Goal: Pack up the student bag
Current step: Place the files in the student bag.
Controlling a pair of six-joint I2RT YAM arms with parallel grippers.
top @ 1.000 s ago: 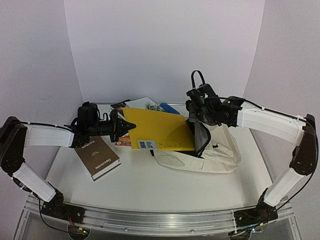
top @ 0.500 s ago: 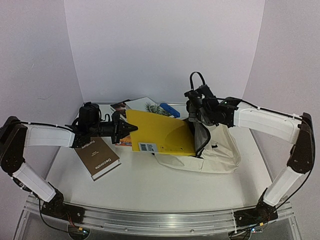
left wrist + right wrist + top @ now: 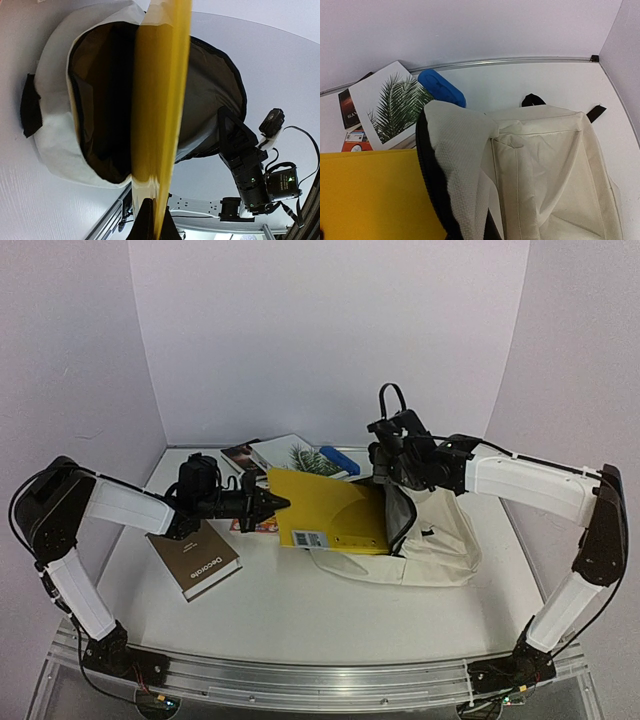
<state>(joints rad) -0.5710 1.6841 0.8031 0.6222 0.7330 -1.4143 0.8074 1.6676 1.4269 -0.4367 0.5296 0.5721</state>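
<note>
The student bag (image 3: 440, 540), cream with dark lining, lies on its side right of centre, its mouth facing left. My right gripper (image 3: 392, 468) is shut on the bag's upper flap (image 3: 462, 160) and holds the mouth open. A flat yellow folder (image 3: 330, 508) is partly inside that mouth. My left gripper (image 3: 276, 504) is shut on the folder's left edge. In the left wrist view the folder (image 3: 160, 100) shows edge-on, running into the dark opening (image 3: 100, 100), with the left gripper (image 3: 155, 222) clamped at the bottom. The right wrist view shows the right gripper (image 3: 487, 232) mostly hidden by fabric.
A brown book (image 3: 195, 558) lies under the left arm. A palm-leaf book (image 3: 295, 455), a dark book (image 3: 240, 453), an orange book (image 3: 252, 525) and a blue case (image 3: 340, 460) lie behind the folder. White walls close in the back and sides.
My left gripper has moved right with the yellow folder, sliding it further into the bag's mouth. The right gripper has stayed almost still on the flap.
</note>
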